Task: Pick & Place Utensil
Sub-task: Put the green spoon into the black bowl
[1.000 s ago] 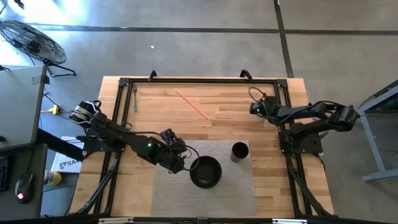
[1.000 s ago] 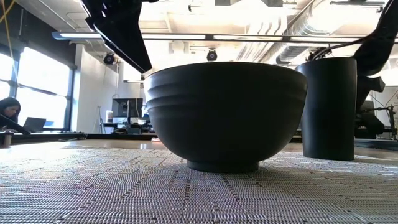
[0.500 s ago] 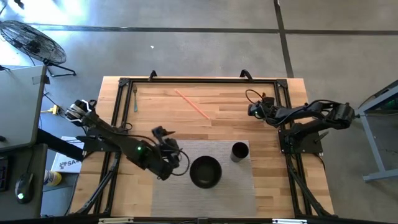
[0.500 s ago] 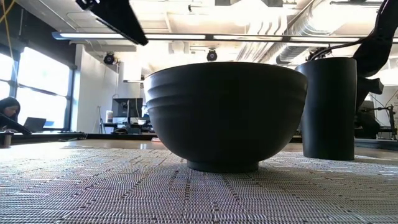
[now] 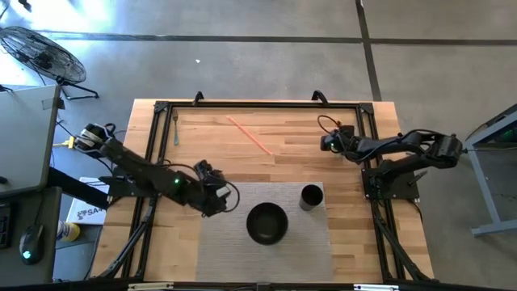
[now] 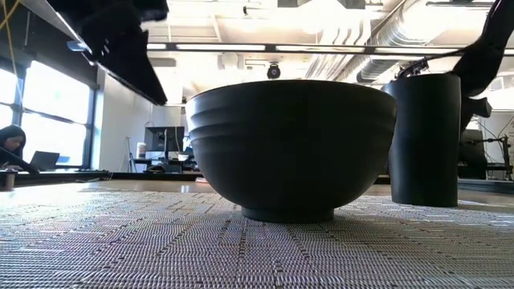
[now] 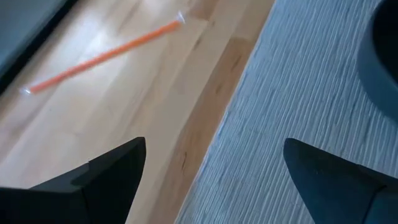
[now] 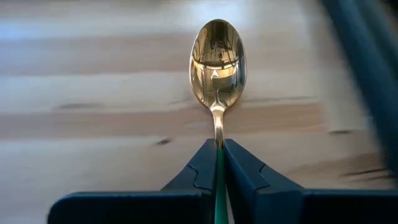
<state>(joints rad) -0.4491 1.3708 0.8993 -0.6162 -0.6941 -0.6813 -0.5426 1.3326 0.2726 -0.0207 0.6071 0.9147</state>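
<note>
A gold spoon (image 8: 217, 59) shows in the right wrist view, sticking out ahead of my right gripper (image 8: 218, 163), which is shut on its handle over bare wood near the table's far right (image 5: 327, 142). My left gripper (image 7: 214, 180) is open and holds nothing. It hangs over the grey placemat's left edge (image 5: 215, 192), left of the black bowl (image 5: 267, 223). The bowl (image 6: 293, 148) and a black cup (image 5: 312, 196) stand on the mat (image 6: 241, 249). An orange straw (image 5: 249, 133) and a fork (image 5: 175, 127) lie on the wood by the far edge. My right gripper pinches the spoon's thin handle (image 8: 218, 134) between its two fingers, just behind the bowl of the spoon. The fingers lie along the handle, and the spoon's bowl points straight ahead of them, hollow side up. Whether the spoon is lifted clear of the wood, I cannot tell.
A black metal frame (image 5: 258, 105) runs along the table's far edge and both sides. The straw (image 7: 102, 55) lies ahead of my left gripper. Bare wood lies between the mat and the far edge.
My left gripper has drawn back from beside the bowl toward the table's left edge and now hangs over the mat's left border. The bowl and cup have stayed in place.
</note>
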